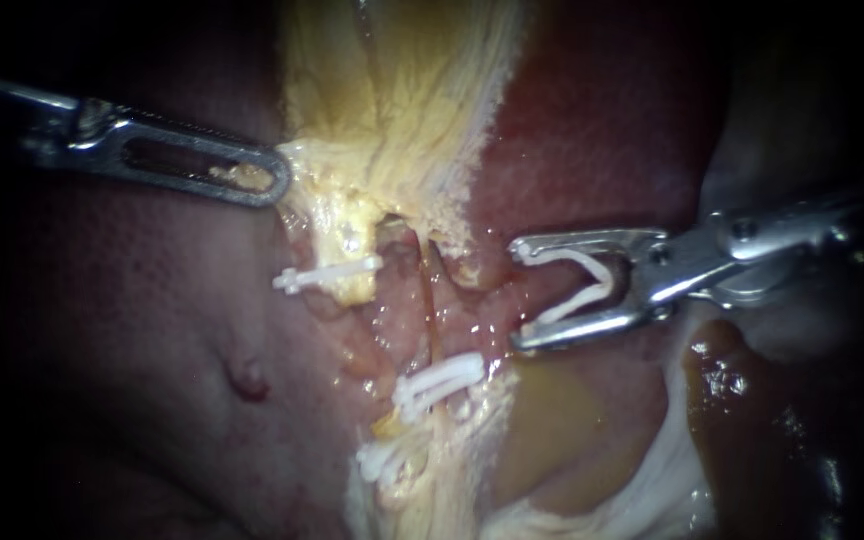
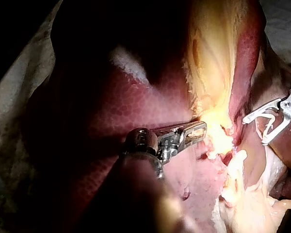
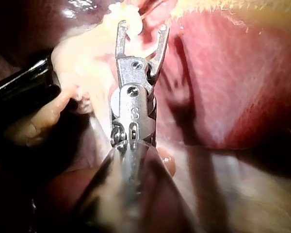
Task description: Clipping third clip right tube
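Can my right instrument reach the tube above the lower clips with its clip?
Probably yes. The right instrument holds an open clip facing the tube, with nothing standing between them; the left instrument grips yellow tissue well aside.

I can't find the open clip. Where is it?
Endoscope view, right side: the open white clip sits in the right instrument, beside the clipped tube.

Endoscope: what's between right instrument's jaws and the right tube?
Endoscope view: only wet pink tissue lies between the right instrument, whose jaws carry an open white clip, and the right tube.
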